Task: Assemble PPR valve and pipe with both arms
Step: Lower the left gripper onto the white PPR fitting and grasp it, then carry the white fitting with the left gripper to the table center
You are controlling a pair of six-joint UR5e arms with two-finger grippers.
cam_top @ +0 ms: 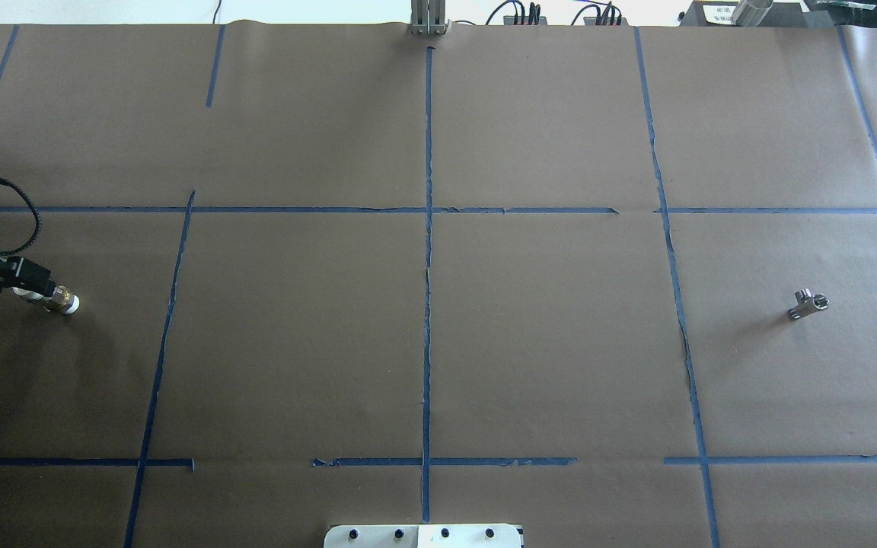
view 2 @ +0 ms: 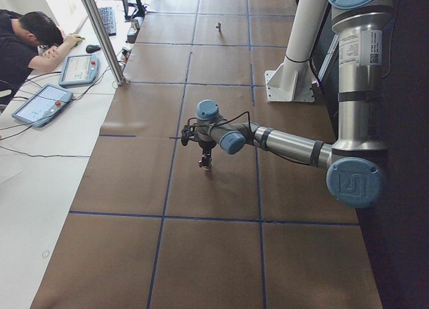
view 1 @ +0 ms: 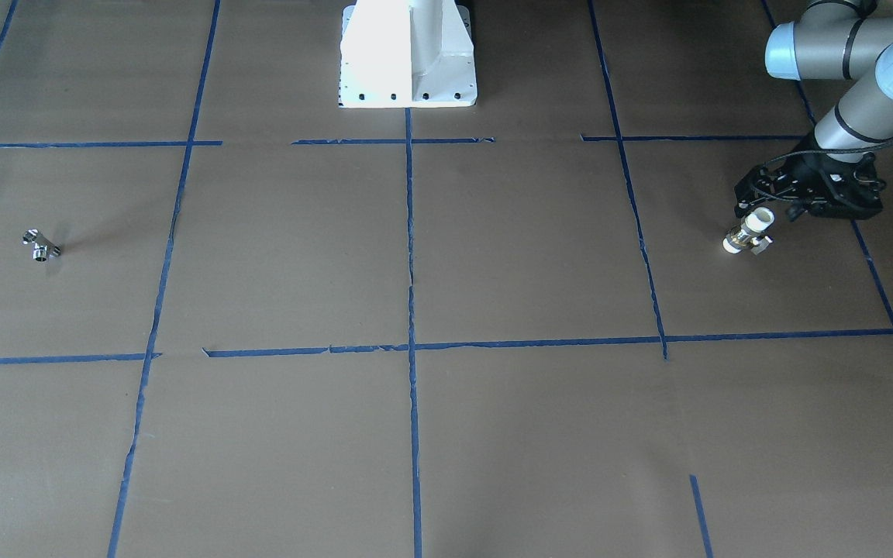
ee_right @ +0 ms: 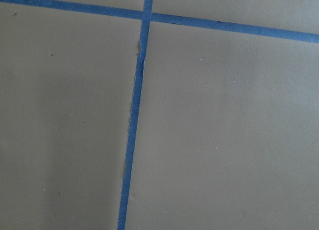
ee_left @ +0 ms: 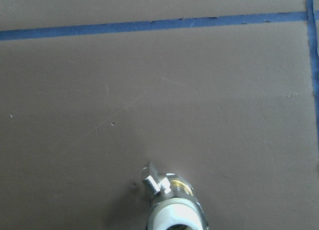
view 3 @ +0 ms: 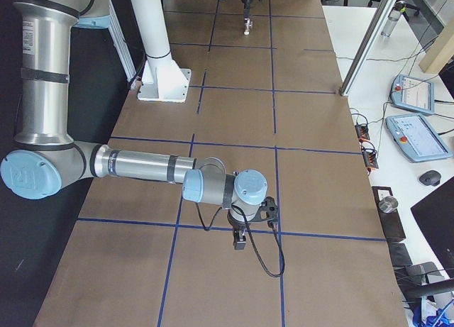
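Observation:
The PPR valve (view 1: 747, 235), with white ends and a brassy middle band, has one white end at my left gripper (view 1: 762, 215), which is still wide open but closing above the brown table. It also shows at the left edge of the overhead view (cam_top: 58, 301), with the left gripper (cam_top: 27, 289) beside it, and at the bottom of the left wrist view (ee_left: 172, 202). The pipe (cam_top: 808, 302), a small chrome T fitting, lies alone far across the table (view 1: 39, 246). My right gripper (view 3: 240, 242) shows only in the exterior right view, so I cannot tell whether it is open or shut.
The white pedestal (view 1: 408, 54) stands at the robot's edge of the table. Blue tape lines (cam_top: 427, 304) divide the brown paper into squares. A person (view 2: 27, 41), tablets and a metal post (view 2: 100, 34) are beside the table's far side.

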